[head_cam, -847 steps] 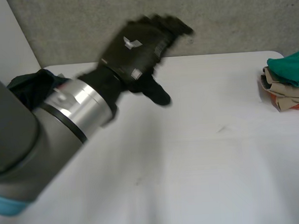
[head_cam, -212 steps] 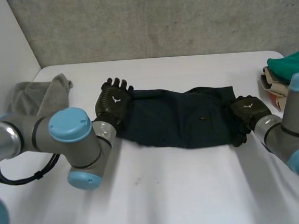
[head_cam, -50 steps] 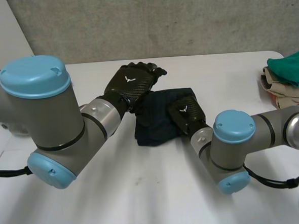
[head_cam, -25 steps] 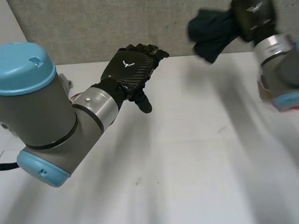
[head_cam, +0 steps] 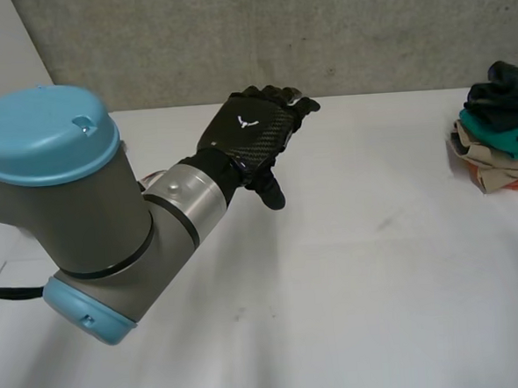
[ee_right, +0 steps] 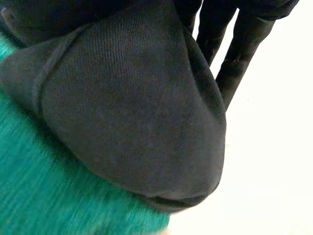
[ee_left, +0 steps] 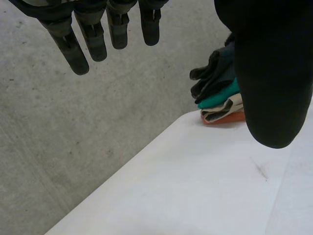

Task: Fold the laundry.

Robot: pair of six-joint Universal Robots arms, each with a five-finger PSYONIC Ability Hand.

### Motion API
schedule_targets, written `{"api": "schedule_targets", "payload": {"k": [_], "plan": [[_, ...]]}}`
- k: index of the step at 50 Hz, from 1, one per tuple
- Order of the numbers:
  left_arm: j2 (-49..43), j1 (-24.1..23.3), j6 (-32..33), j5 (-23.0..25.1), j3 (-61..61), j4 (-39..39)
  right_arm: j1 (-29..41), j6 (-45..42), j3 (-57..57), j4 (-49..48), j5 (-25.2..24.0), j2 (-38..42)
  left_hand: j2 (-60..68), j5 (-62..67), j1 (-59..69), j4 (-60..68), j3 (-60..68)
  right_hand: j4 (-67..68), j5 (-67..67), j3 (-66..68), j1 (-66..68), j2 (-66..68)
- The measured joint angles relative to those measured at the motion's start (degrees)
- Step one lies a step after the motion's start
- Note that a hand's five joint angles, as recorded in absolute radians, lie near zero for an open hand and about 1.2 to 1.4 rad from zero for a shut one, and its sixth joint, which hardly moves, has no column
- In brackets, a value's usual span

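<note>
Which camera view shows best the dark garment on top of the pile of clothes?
The right wrist view: the dark garment lies close, its seam clear, on the teal cloth. The head view shows it small atop the pile. The left wrist view shows it far off, partly behind the thumb of the left hand.

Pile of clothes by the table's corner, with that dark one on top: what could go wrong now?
The dark garment lies bulging, not flat, on the teal garment atop the pile, which sits near a corner of the table; it might slide off or come unfolded. The right hand is close against it, so drawing away could drag it along.
</note>
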Motion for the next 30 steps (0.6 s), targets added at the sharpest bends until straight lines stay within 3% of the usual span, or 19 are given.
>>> {"api": "schedule_targets", "payload": {"k": [9, 14, 17, 24, 30], "plan": [[0.2, -1.4, 0.0, 0.0, -0.5, 0.1, -1.5, 0.6, 1.6, -2.5, -2.8, 3.3, 0.0, 0.0, 0.0, 0.0, 0.0, -2.7, 0.6, -0.8, -0.1, -1.1], [0.6, -2.5, 0.1, 0.1, -0.6, 0.0, -1.3, 0.3, 4.0, -4.0, -2.0, 0.8, 0.0, 0.0, 0.0, 0.0, 0.0, -38.6, -34.8, -38.6, -30.5, -38.8], [1.0, -3.0, 0.2, 0.1, -0.6, 0.0, -1.3, 0.1, 6.3, -4.2, -0.6, -1.9, 0.0, 0.0, 0.0, 0.0, 0.0, -53.6, -46.6, -51.2, -42.1, -51.1], [2.4, -3.8, 0.2, 0.3, -1.3, 0.1, -2.0, -0.2, 15.8, -1.9, 2.9, -12.8, 0.0, 0.0, 0.0, 0.0, 0.0, -56.8, -51.3, -53.2, -43.2, -52.8], [3.6, -4.5, 0.2, 1.3, -2.0, 0.2, -8.1, -3.6, 24.7, 9.1, 4.3, -24.7, 0.0, 0.0, 0.0, 0.0, 0.0, -56.8, -51.3, -53.2, -43.2, -52.8]]}}
